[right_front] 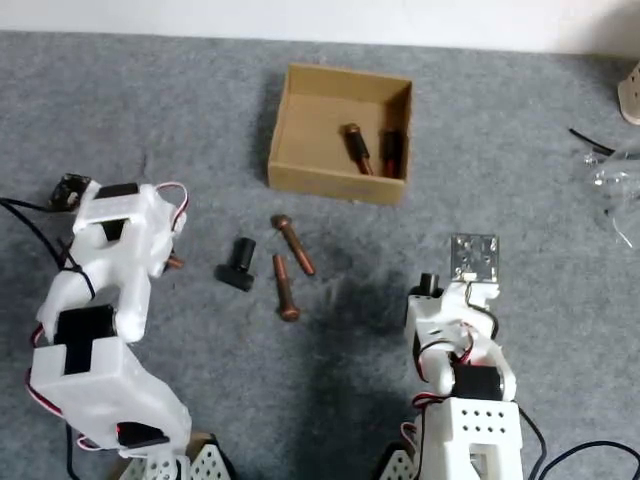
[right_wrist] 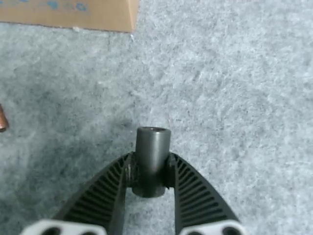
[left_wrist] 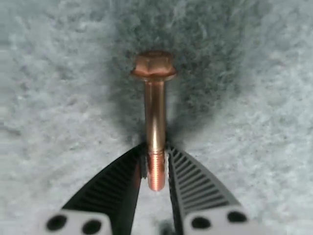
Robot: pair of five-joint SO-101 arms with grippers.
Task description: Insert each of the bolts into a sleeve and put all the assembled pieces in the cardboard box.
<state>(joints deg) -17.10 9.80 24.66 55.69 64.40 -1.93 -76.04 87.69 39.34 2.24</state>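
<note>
— Left fingers, how do they stand?
— Clamped on the threaded end of a copper bolt.
— And the right fingers?
— Closed around a black sleeve, its open end pointing away from the wrist.
— Where are the other pieces?
— 2 loose bolts and 2 loose sleeves lie on the grey counter between the arms. 2 pieces lie inside the cardboard box.
</note>
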